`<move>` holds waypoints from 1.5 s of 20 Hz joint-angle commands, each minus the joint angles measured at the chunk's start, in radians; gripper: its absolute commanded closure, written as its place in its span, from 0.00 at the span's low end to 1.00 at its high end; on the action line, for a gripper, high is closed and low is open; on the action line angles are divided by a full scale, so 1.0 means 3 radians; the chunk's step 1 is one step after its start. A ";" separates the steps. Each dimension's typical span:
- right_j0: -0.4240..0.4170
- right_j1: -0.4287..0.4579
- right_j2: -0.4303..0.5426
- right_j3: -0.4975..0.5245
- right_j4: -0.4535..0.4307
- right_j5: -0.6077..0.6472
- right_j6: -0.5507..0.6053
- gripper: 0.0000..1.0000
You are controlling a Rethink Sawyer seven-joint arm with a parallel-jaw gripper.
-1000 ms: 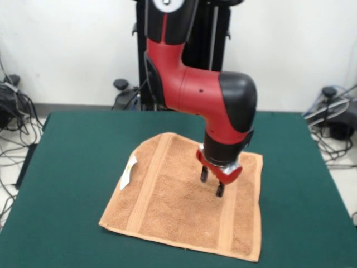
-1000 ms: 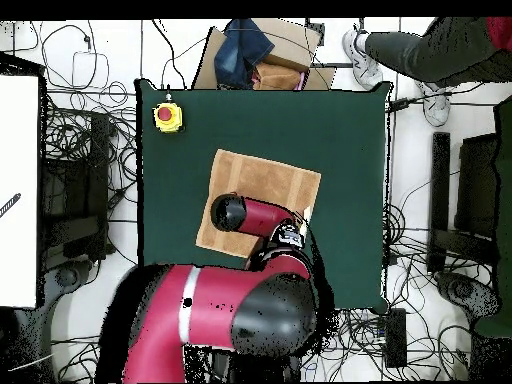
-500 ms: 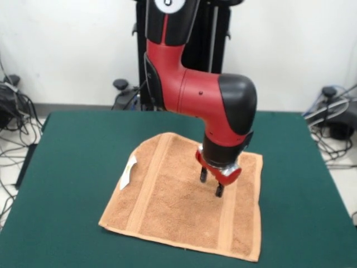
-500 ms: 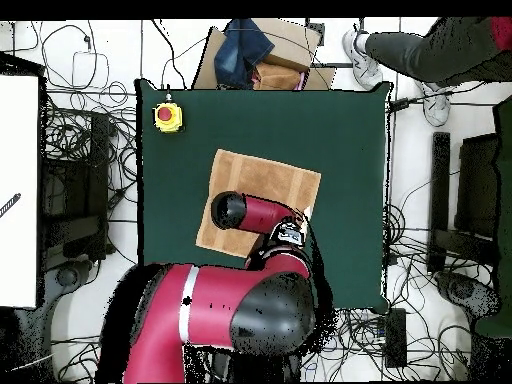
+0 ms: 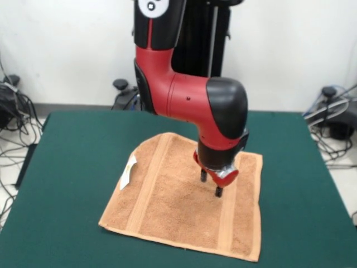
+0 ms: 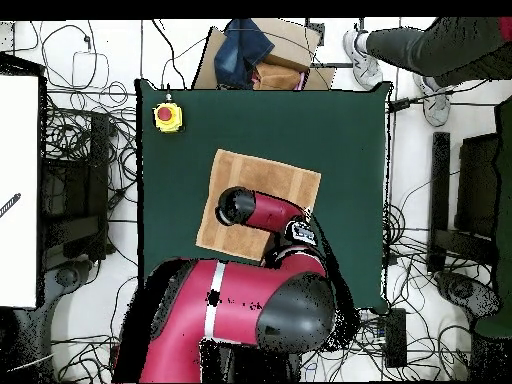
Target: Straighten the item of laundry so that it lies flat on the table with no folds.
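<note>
Green table (image 5: 72, 162) under a white wall; flat towel (image 5: 167, 206); claw (image 5: 211, 183) hovering, fully open, holding nothing.

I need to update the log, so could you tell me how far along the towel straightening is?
Mostly done, it seems: the orange-tan towel lies spread on the green table, both woven bands straight, no fold visible, its white tag out at one edge. In hand: nothing; the gripper hangs open over the towel. Left: probably only drawing the arm away, which hides part of the towel from overhead.
</note>
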 commanded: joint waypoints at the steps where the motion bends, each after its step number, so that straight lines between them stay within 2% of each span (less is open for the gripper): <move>1: -0.0073 0.0618 0.0323 -0.0066 -0.0081 0.0099 0.0007 0.00; 5: -0.0012 0.0617 0.0251 -0.0075 -0.0110 0.0108 0.0039 0.00; 8: 0.0064 0.0632 0.0145 -0.0132 -0.0278 -0.0133 -0.0041 0.00; 10: 0.0221 0.0633 -0.0051 -0.0175 -0.0311 -0.0256 0.0084 0.00; 14: 0.0453 0.0645 -0.0214 -0.0148 -0.0201 -0.0420 0.0403 0.00; 16: 0.0535 0.0598 -0.0213 -0.0094 -0.0263 -0.0494 0.0350 0.00; 22: 0.0613 0.0453 -0.0065 0.0352 -0.0393 -0.0872 0.0350 0.00; 25: 0.0551 0.0387 0.0025 0.0597 -0.0577 -0.0998 0.0244 0.00; 30: 0.0501 0.0388 0.0071 0.1009 -0.0486 -0.1361 0.0570 0.00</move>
